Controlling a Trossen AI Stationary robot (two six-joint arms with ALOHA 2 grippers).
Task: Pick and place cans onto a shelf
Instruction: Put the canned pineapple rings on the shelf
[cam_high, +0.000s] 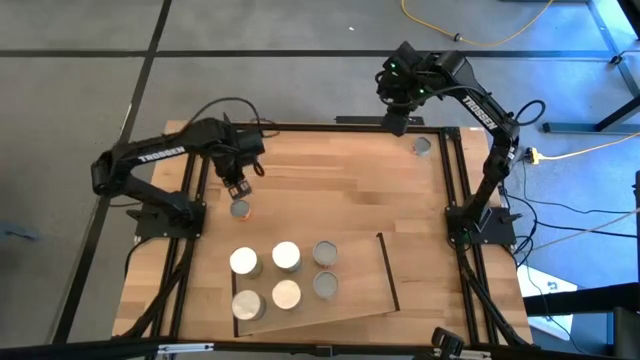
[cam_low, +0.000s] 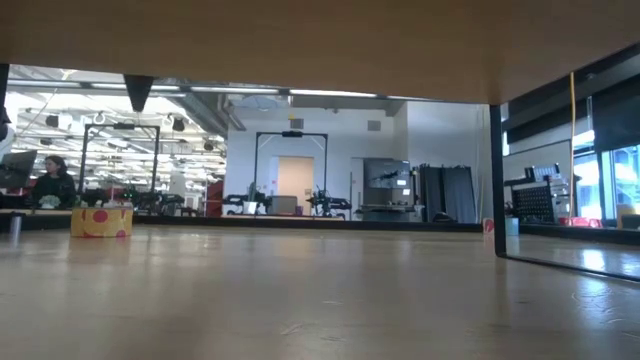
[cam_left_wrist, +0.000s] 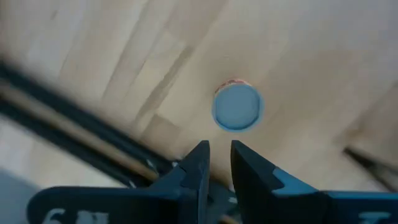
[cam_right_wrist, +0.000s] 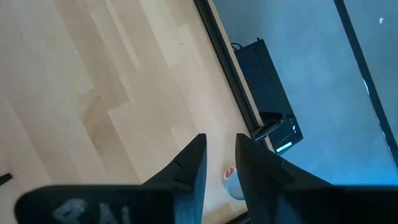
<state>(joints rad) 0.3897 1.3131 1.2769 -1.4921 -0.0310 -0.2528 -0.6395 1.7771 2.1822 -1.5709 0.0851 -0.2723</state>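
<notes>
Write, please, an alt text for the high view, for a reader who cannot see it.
Seen from above, six cans stand grouped on a light-wood shelf at the near edge of a wooden table. The left gripper hangs over a lone can; the right gripper is at the far edge, beside another single can.

Right wrist camera, as I see it from my station:

- Right gripper (cam_right_wrist: 221, 163): two dark fingers (cam_right_wrist: 189, 168) in the foreground with a narrow gap between them, nothing in it.
- Tabletop (cam_right_wrist: 93, 87): light wood planks beneath the fingers.
- Can (cam_right_wrist: 233, 182): small, pale top, a trace of red at its rim, standing on the wood well below the gripper, partly hidden.
- Black frame bar (cam_right_wrist: 227, 68): runs along the table's edge.
- Grey floor (cam_right_wrist: 323, 74) beyond, with a dark boxy object (cam_right_wrist: 267, 93) on it.
</notes>
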